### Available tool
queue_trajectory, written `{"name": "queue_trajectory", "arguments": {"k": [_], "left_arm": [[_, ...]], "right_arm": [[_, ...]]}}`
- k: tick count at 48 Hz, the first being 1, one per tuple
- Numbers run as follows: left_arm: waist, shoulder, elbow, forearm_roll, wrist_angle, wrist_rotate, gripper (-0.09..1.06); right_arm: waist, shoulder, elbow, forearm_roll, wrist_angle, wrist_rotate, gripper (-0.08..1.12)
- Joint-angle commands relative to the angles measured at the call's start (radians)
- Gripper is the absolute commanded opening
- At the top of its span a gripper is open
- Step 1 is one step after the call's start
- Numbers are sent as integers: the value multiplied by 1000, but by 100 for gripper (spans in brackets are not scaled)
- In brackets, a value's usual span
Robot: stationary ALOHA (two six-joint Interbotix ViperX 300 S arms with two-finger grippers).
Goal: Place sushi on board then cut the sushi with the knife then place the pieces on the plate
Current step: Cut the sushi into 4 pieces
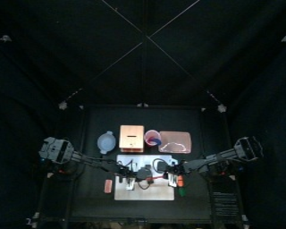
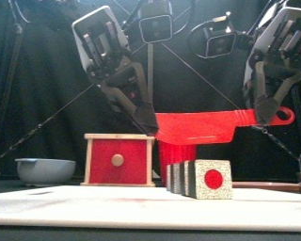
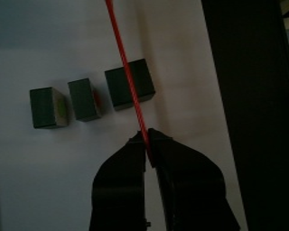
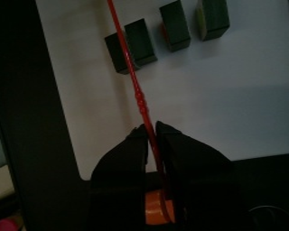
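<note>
- I've got left gripper and right gripper both pinching the flat red toy knife, mid-frame.
- Below: dark green toy sushi blocks on white cutting board, black curtain behind.

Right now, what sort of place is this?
Probably a robot lab booth staged as a toy kitchen: a black curtain behind, the left gripper and right gripper holding a red toy knife over sushi pieces on a white cutting board, with a wooden box and bowl beyond.
</note>
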State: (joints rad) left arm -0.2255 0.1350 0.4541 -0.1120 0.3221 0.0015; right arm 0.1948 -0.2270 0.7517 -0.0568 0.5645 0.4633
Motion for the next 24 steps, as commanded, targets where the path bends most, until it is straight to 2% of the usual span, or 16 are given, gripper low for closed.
{"name": "queue_trajectory", "arguments": {"k": [1,12,24], "left_arm": [[-31,-5,-21,-14,0,2,42],[-32,18,-26,-37,-3,2,42],[-32,29,-29,-37,-8,2,42]], "right_arm": [[-3,-18,2,8,-2,8,50],[-2,-3,8,8,-11,6,50],[-2,9,12,9,-12,6,50]]}}
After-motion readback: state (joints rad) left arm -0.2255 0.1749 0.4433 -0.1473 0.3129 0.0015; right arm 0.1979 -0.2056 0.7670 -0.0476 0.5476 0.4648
